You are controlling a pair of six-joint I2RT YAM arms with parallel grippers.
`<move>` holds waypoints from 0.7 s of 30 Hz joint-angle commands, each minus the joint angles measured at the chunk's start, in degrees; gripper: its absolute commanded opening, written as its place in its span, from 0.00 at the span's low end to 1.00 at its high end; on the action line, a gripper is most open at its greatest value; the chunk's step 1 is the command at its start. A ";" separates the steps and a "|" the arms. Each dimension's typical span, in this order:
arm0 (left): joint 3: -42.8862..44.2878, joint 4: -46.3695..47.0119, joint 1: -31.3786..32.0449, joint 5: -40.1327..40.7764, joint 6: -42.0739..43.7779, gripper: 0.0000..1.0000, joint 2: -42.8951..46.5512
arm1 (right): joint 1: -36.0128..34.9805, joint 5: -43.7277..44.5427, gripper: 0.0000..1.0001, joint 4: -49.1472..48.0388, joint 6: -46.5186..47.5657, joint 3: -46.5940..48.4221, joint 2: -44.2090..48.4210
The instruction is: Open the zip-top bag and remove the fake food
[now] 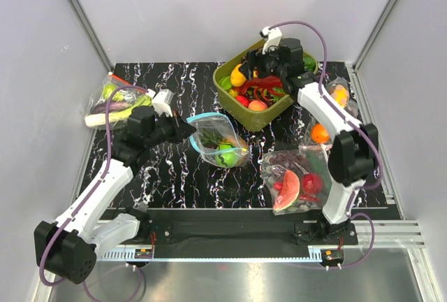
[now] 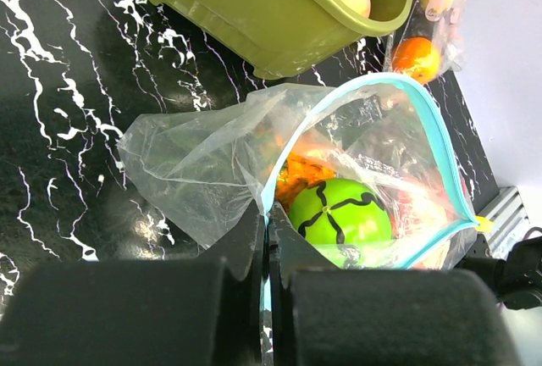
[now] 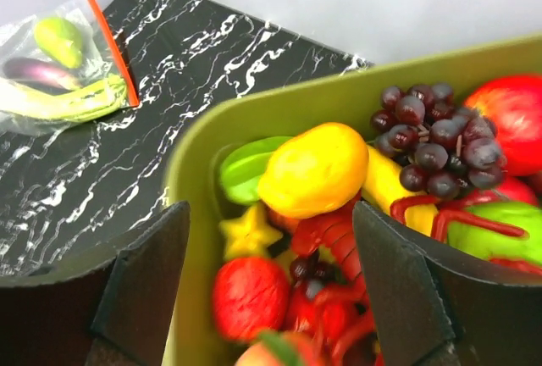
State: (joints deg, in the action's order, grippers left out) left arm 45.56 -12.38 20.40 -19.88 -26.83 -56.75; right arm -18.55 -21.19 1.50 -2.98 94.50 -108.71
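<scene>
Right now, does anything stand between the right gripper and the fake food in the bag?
Only the near wall of the green bin: the open right gripper hangs over that bin, beside the zip-top bag. The left gripper pinches the bag's teal rim, its mouth gapes, and nothing covers the fake food.

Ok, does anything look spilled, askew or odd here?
Nothing stands out: the left end effector pinches the rim of the open zip-top bag, fake food inside; the green bin stands upright, holding its fruit.
</scene>
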 commanded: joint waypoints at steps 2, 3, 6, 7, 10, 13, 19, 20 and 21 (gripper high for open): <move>1.28 2.80 -0.28 -3.23 -0.06 0.00 -0.11 | -11.74 10.80 0.83 5.53 10.35 -2.03 13.85; 1.20 2.98 -0.19 -3.32 -0.15 0.00 -0.11 | -13.60 11.43 0.83 6.14 11.32 -3.34 15.00; 0.93 2.80 -0.19 -3.59 -0.15 0.00 0.59 | -16.96 7.41 0.81 10.44 8.01 -4.76 18.08; 0.85 2.71 -0.28 -3.50 -0.07 0.00 1.02 | -17.57 4.43 0.80 11.41 7.30 -4.94 18.79; 0.76 2.19 -0.28 -3.06 0.29 0.00 1.73 | -19.94 -3.55 0.80 16.67 6.50 -5.03 20.29; 0.58 2.19 -0.19 -3.06 0.38 0.00 2.35 | -22.49 -5.61 0.78 23.97 7.37 -2.40 19.85; -0.03 2.54 -0.10 -3.94 0.90 0.00 2.70 | -26.18 -4.04 0.74 35.40 7.11 0.69 16.69; -0.12 2.36 -0.19 -3.85 0.90 0.00 2.96 | -26.80 -3.25 0.73 36.72 7.03 0.86 15.90; -0.21 2.19 -0.19 -3.85 0.90 0.00 2.96 | -27.24 -2.63 0.73 39.17 6.94 1.30 15.55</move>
State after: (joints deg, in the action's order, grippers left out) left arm 45.56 -12.40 20.38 -22.11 -26.79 -55.37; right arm -44.14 -24.16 31.68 4.05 92.71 -91.92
